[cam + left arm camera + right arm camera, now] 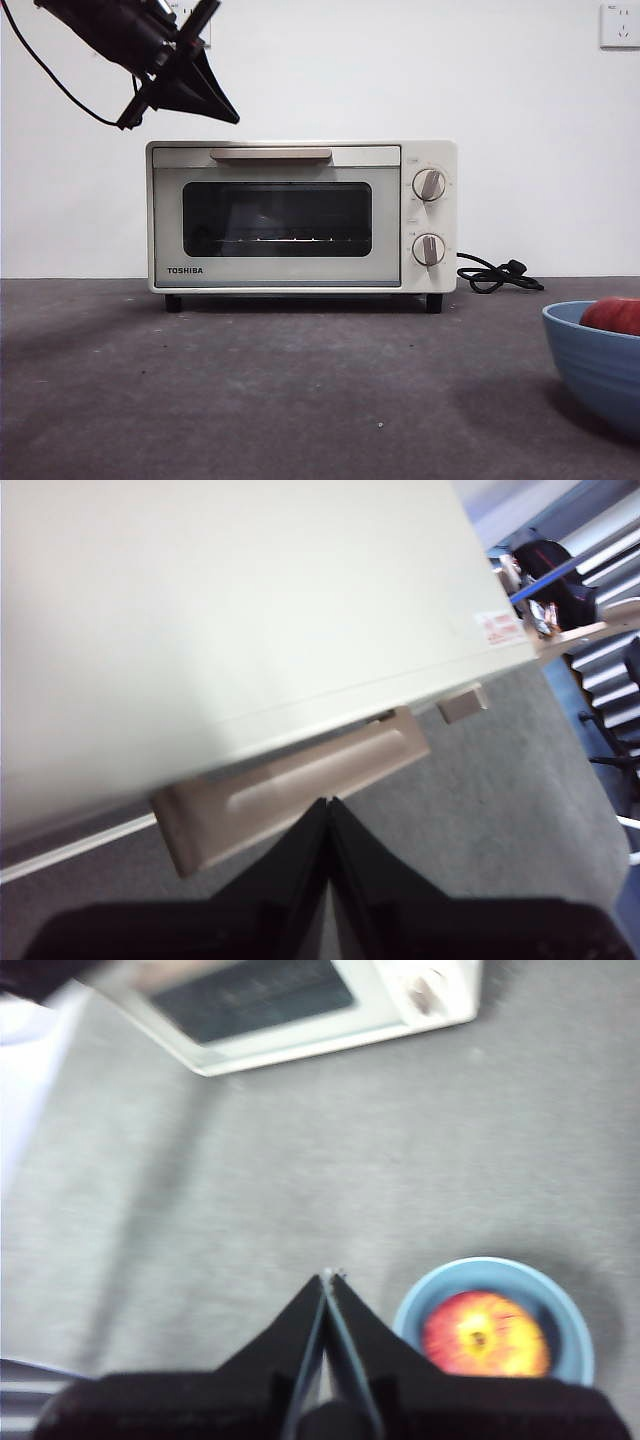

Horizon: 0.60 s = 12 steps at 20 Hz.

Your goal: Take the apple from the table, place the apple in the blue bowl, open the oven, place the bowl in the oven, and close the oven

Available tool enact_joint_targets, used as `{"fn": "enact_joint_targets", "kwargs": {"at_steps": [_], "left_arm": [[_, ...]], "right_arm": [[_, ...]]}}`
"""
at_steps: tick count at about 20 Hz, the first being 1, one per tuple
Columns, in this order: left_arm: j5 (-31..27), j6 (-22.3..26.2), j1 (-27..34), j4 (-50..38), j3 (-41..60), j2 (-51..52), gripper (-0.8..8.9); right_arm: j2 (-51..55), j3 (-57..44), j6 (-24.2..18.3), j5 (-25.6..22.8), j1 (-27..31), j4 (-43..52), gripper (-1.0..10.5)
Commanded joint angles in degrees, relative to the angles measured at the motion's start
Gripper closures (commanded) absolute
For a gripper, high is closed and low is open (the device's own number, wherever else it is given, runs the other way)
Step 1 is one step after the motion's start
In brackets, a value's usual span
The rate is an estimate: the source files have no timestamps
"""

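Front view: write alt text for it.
A cream-white oven sits door shut on a dark grey table, the left gripper hovering shut above its top left corner. At the right edge, a blue bowl holds an apple.

Black left gripper (185, 85), wedge-shaped matte jaws, thin black cable (50, 70)

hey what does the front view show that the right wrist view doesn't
Only the front view shows the oven's whole face: the tan handle, both knobs, the black cord, and the left gripper above the oven's top left, jaws shut. Only the right wrist view shows the right gripper, jaws shut, beside the blue bowl, and the whole apple from above. Both show the oven door shut, the apple in the bowl, and the table.
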<state>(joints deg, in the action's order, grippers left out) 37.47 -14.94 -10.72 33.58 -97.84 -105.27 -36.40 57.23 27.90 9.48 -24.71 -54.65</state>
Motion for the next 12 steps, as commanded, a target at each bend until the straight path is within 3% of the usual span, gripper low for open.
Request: {"fn": "enact_joint_targets", "kwargs": {"at_steps": [1, 7, 12], "left_arm": [[-2.1, -0.7, -1.0, -2.3, -0.3, -1.6, 8.19], [-5.0, -1.6, -3.0, -2.7, -0.3, -4.7, 8.19], [-7.3, 0.7, -4.3, 0.9, -0.3, -5.0, 8.19]], "right_arm": [[2.0, 0.2, 2.2, 1.2, -0.1, -0.3, 9.5], [3.7, 0.2, 3.7, 1.0, -0.1, -5.0, 9.5], [3.7, 0.2, 4.0, 1.0, -0.1, -5.1, 9.5]]}}
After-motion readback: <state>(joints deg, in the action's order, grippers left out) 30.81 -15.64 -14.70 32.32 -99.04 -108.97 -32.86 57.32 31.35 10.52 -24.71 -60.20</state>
